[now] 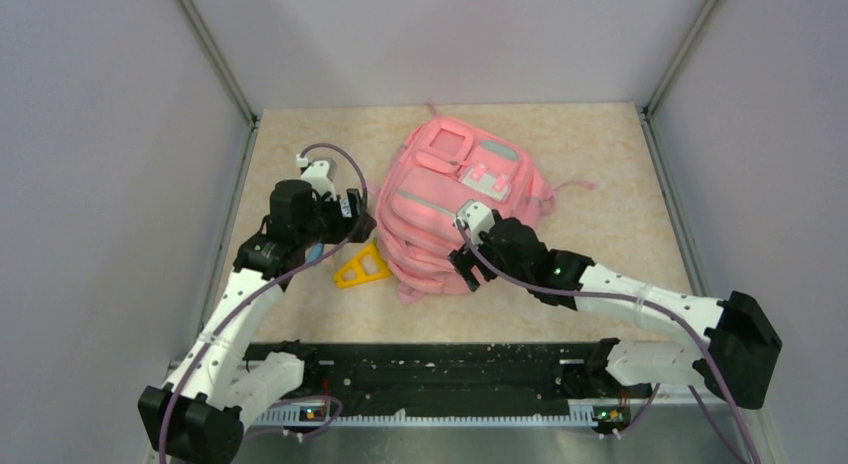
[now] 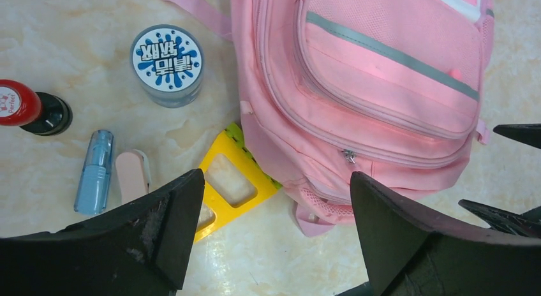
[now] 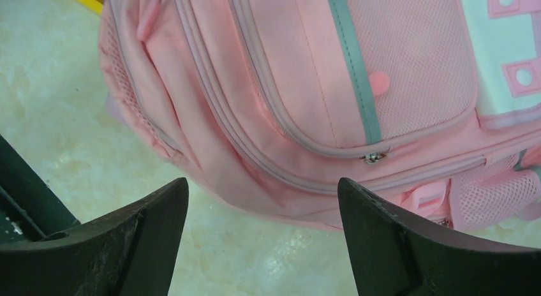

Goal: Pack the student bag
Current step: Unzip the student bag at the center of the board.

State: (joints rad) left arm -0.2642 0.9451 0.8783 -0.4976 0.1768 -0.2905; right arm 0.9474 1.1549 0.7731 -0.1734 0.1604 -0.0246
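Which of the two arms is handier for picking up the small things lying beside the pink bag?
Probably the left. The left gripper, open, hangs directly over the yellow triangle, blue tube and round jar, all on its side of the student bag. The right gripper, also open, sits over the bag itself.
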